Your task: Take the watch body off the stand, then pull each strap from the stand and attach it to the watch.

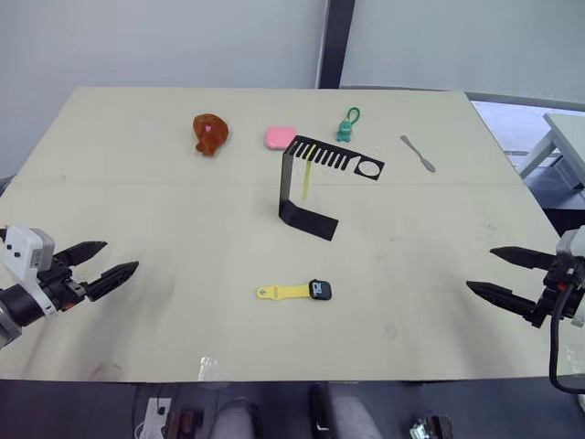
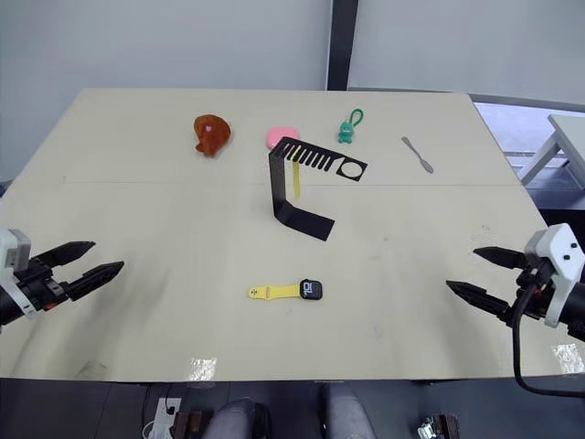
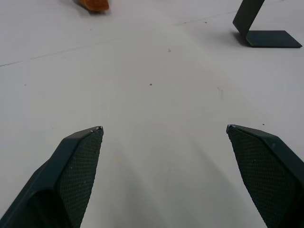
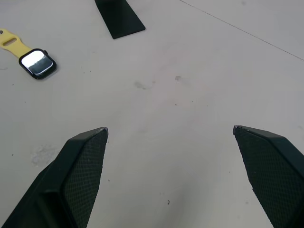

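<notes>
Worktop (image 1: pixel 137 183): matt, smooth, pale laminate-like surface with faint scuffs. Stand (image 1: pixel 306 215): thin black sheet, matt. Watch body (image 4: pixel 37 63): black case, glossy reflective screen. Attached strap (image 1: pixel 281 292): smooth yellow rubbery finish. End effector fingers (image 4: pixel 83 175): black, pads finely textured.

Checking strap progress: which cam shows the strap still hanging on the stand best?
Left eye view: the hanging strap shows in full below the stand comb, clear of the upright. The right eye view has it close against the upright. The left wrist view catches the stand's base and lower upright, the right wrist view its base.

watch body (image 1: pixel 320 290) flat on table, one yellow strap (image 1: pixel 282 292) attached | second strap (image 1: pixel 307 177) hanging from stand (image 1: pixel 311 187)
</notes>
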Available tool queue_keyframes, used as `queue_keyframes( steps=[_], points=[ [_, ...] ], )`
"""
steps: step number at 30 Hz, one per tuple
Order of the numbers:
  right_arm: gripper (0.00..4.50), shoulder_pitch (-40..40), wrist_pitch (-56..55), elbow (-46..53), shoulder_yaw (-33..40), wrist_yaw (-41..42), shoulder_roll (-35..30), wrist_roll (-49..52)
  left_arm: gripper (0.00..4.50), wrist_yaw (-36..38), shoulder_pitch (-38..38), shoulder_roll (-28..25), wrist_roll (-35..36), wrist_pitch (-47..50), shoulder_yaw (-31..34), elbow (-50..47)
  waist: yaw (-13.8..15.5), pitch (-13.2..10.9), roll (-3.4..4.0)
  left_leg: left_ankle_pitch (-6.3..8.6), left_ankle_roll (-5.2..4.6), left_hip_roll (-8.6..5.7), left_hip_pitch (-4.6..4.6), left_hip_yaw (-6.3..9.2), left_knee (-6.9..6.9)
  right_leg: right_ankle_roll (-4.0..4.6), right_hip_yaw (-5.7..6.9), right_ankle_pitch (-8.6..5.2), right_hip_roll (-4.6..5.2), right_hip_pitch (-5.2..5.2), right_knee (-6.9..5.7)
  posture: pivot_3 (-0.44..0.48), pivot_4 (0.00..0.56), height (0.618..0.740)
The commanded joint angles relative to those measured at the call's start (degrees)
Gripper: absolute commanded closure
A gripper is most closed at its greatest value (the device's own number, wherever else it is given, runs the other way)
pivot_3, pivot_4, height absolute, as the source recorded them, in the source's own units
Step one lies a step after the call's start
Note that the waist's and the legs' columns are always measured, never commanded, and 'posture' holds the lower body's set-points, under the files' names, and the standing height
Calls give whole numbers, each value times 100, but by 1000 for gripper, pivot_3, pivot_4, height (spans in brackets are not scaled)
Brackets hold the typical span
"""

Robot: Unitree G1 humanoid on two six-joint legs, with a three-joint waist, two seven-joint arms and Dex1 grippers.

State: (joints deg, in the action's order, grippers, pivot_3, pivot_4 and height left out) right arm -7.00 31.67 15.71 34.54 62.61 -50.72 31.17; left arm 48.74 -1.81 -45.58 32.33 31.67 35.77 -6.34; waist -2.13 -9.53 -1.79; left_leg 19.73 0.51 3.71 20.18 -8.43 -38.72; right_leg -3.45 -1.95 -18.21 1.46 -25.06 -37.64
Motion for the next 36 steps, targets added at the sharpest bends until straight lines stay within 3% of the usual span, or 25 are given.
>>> queue_keyframes(
  steps=[1,6,10,12,14,20,26,36],
  points=[
    [38,314,206,527,-455,-381,343,433,0,-366,340,288,520,391,-454,-969,27,1,-2,0,0,0,0,1,-4,-1,1,0,0,3,0,0,150,740],
    [38,1470,162,579,-2004,-1082,1224,153,0,-1217,1116,974,721,761,-1402,-1928,32,3,-3,1,3,0,-1,2,-15,-4,1,2,-3,6,-5,0,150,740],
    [38,2498,-193,-179,-3006,-1879,2006,-719,0,-1543,1556,1325,537,760,-2063,-2134,-35,3,0,-1,12,1,1,-5,-15,-1,-8,1,-12,-10,-17,0,150,740],
    [570,2945,-206,-710,-3314,-2188,2399,-957,0,-1716,1792,1492,528,828,-2325,-2120,-44,2,1,-2,13,1,6,-7,-18,-1,-7,0,-11,-15,-18,0,150,740],
    [1398,3198,-314,-1095,-3466,-2303,2704,-1067,0,-1750,1924,1534,449,813,-2550,-2112,-58,2,1,-2,13,3,8,-7,-24,-1,-6,0,-11,-16,-20,0,150,740],
    [4459,3805,-614,-2089,-3708,-2754,3240,-1521,0,-1789,1936,1650,96,509,-2937,-2059,-102,2,2,-2,13,2,10,-9,-26,-1,-5,0,-8,-18,-22,0,150,740],
    [4459,3973,-689,-2571,-3994,-2998,3444,-1988,0,-2018,1975,1889,107,580,-3024,-2143,-121,2,3,-2,13,6,10,-8,-25,0,-5,0,-10,-19,-24,0,150,740],
    [4459,4064,-117,-3007,-4076,-3257,3567,-2228,0,-2436,2387,2306,-613,253,-3562,-1793,-117,7,3,-2,13,4,7,-9,-28,-1,-6,0,-9,-17,-27,0,150,740]
  ],
)
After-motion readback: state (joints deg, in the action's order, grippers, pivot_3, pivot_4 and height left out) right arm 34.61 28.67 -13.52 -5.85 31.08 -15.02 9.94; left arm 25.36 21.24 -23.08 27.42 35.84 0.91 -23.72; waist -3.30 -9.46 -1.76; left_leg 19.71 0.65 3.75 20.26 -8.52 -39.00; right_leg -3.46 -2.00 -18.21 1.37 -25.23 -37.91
